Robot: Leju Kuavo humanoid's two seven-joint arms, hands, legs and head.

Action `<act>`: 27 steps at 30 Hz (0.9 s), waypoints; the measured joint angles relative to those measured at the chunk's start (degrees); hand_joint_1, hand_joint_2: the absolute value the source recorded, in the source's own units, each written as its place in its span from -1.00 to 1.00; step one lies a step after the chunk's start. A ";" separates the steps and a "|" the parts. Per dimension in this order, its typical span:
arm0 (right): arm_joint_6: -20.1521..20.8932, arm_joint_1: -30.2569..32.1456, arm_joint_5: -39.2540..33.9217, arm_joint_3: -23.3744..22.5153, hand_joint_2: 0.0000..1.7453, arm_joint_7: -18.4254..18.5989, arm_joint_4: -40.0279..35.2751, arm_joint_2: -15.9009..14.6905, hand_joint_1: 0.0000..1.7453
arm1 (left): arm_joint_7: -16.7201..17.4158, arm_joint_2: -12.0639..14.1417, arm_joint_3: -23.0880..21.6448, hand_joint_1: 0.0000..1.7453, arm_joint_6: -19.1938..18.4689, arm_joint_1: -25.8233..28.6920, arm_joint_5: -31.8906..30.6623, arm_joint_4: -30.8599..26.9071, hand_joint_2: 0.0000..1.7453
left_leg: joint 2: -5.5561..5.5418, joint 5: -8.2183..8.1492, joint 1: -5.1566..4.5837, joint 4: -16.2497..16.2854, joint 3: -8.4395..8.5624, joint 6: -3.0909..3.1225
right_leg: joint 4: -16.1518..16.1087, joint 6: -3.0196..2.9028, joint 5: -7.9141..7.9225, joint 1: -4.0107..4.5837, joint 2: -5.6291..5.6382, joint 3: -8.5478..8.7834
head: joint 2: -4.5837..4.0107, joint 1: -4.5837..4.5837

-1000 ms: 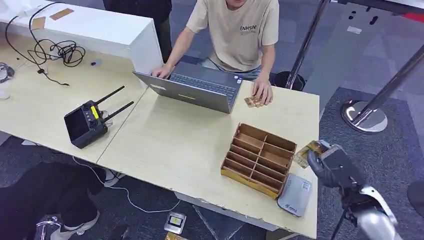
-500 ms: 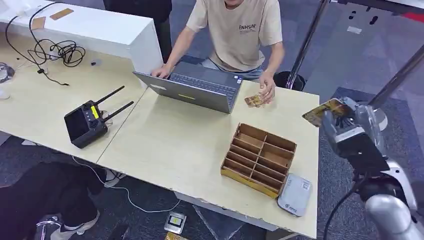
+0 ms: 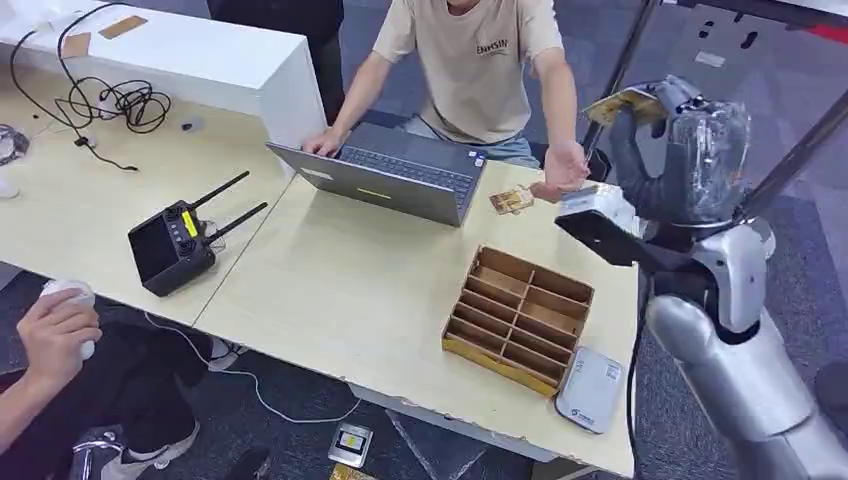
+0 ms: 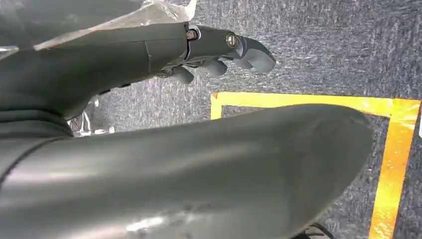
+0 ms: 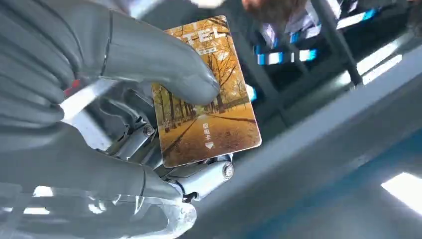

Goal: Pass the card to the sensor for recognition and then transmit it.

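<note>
My right hand (image 3: 683, 150) is raised high over the table's far right corner. It pinches a card (image 3: 625, 103) with an autumn-tree picture, its face turned down. In the right wrist view the thumb (image 5: 164, 64) presses on the card (image 5: 206, 94) and the fingers lie behind it. A seated person's hand (image 3: 565, 165) reaches out just below and left of the card. The grey sensor pad (image 3: 590, 388) lies flat at the table's near right corner. My left hand (image 4: 224, 50) hangs over the carpet, holding nothing, its fingers loosely apart.
A wooden divided box (image 3: 518, 315) stands beside the sensor pad. Loose cards (image 3: 510, 200) lie by a laptop (image 3: 400, 175) in front of the person. A black controller (image 3: 175, 245) sits at the left. Another person's hand (image 3: 55, 325) shows at the lower left. Stanchion poles (image 3: 725, 230) stand to the right.
My right arm has lifted the card from beside the table's right edge up toward the seated person. That person's hand rose off the table toward it. Another hand entered at lower left.
</note>
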 joint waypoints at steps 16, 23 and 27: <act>-6.11 -11.03 13.80 9.59 1.00 1.31 26.16 5.00 1.00 | -0.04 -0.22 -0.92 -1.00 -0.28 -0.64 -0.31 0.00 -1.00 | -0.02 0.00 0.01 0.01 -0.03 -0.01 | 0.00 0.00 0.00 0.01 -0.02 -0.08 | 0.00 0.02; -5.37 -12.34 15.52 11.23 1.00 1.81 31.47 5.75 1.00 | -0.02 -0.22 -1.01 -1.00 -0.28 -0.65 -0.50 0.00 -1.00 | -0.02 0.00 0.01 0.01 -0.02 -0.01 | 0.00 0.00 0.00 0.01 -0.01 -0.10 | 0.00 0.02; -4.17 -12.99 14.69 11.97 1.00 1.86 35.19 5.86 1.00 | 0.02 -0.22 -1.49 -1.00 -0.61 -0.69 -0.98 0.00 -1.00 | -0.02 0.00 0.01 0.01 -0.02 -0.01 | 0.00 0.00 0.00 0.01 -0.01 -0.10 | 0.00 0.00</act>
